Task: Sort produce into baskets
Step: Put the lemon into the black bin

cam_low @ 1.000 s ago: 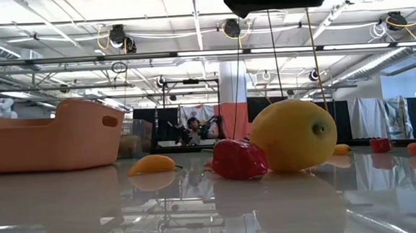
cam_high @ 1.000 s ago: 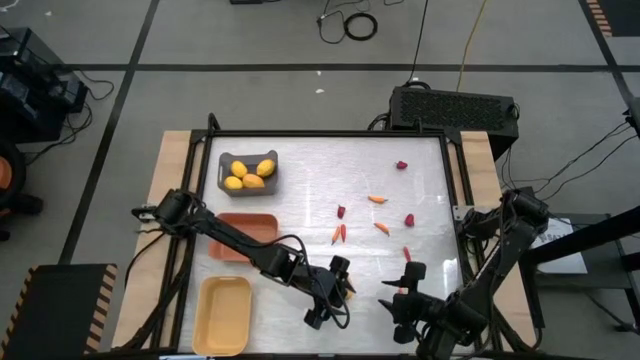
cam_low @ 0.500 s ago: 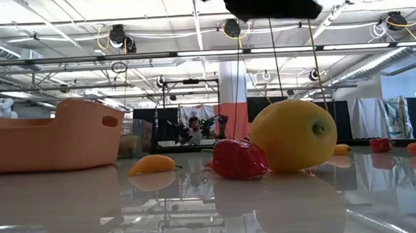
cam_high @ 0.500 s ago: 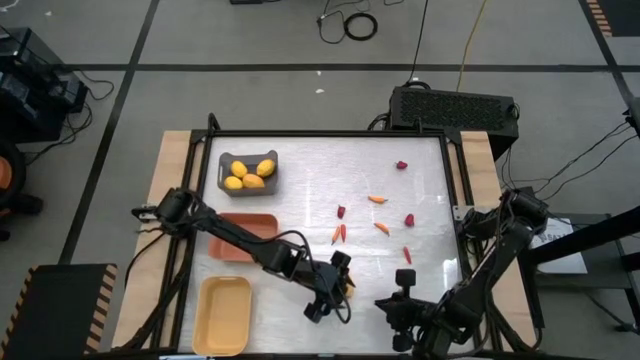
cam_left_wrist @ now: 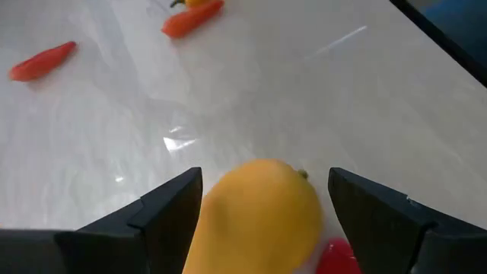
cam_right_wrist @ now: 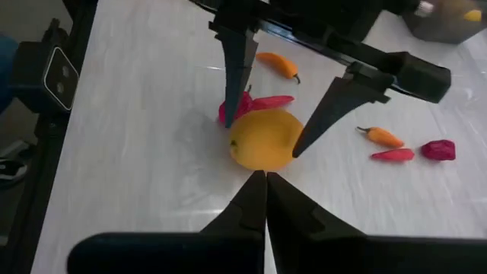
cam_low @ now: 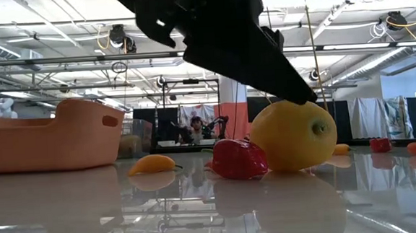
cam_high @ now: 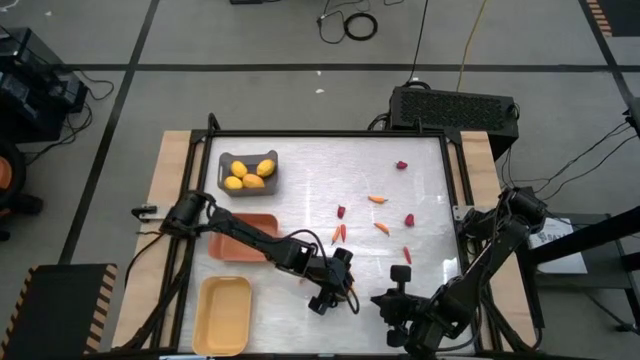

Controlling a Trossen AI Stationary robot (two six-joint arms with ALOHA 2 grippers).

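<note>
A glossy white worktop (cam_high: 300,170) with pale wooden side strips is standing on a grey floor crossed by dark tape lines. Just beyond the worktop's far right corner a black perforated metal box (cam_high: 455,107) is sitting, with thin cables running away from it. A coiled black cable (cam_high: 360,26) is lying on the floor farther off. By the near left corner a black platform edged with yellow-and-black hazard stripes (cam_high: 65,305) is lying. Overhead, long ceiling lights (cam_low: 79,16) are glowing.
</note>
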